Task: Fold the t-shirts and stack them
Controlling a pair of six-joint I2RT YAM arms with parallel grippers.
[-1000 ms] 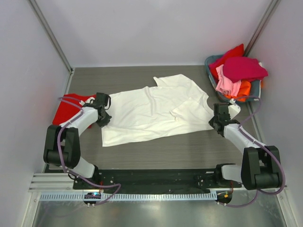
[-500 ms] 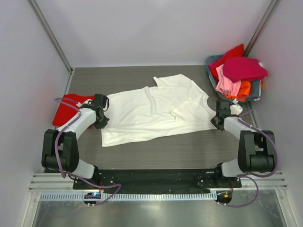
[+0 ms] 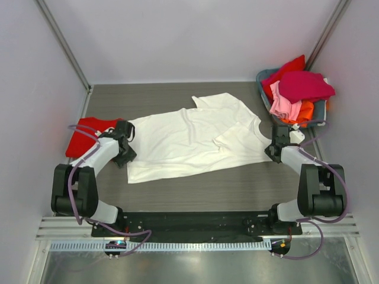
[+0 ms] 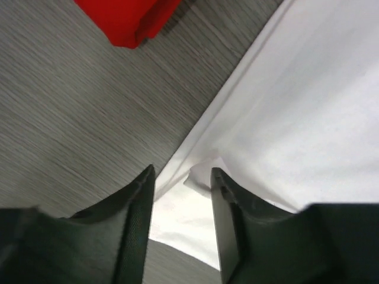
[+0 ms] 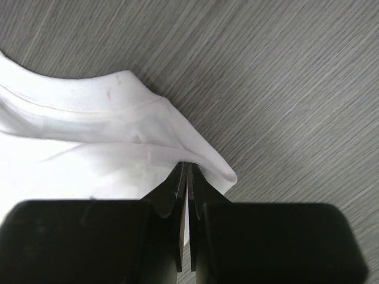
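Large white soft-cloth t-shirt, spread nearly flat and stretched between the two claws, hem end at the left claw, collar end at the right claw. Probably light, limp and quick to wrinkle or sag. Unable to hold any shape alone, so best lifted at two points at once. Best taken at the doubled, stitched edges, meaning hem corners or shoulder seams, with both layers pinched together against slipping.

Right claw pinched tight on a ridge of the white cloth just beside the collar band. Left claw parted to a narrow gap, straddling a small raised fold of the hem without clamping it.

Just outside the left claw, apart from the white hem, a folded bright red t-shirt. Beyond the right claw, toward the far corner, a grey-blue plastic basket heaped with loose red, magenta, pink and orange t-shirts. Under everything, a grey wood-grain table.

Against the view of a second ago:
- Right claw slightly farther from the bases, its elbow tucked in closer.
- Left claw shifted a little toward the near hem corner, with more of the red shirt uncovered.
- White shirt itself hardly moved.
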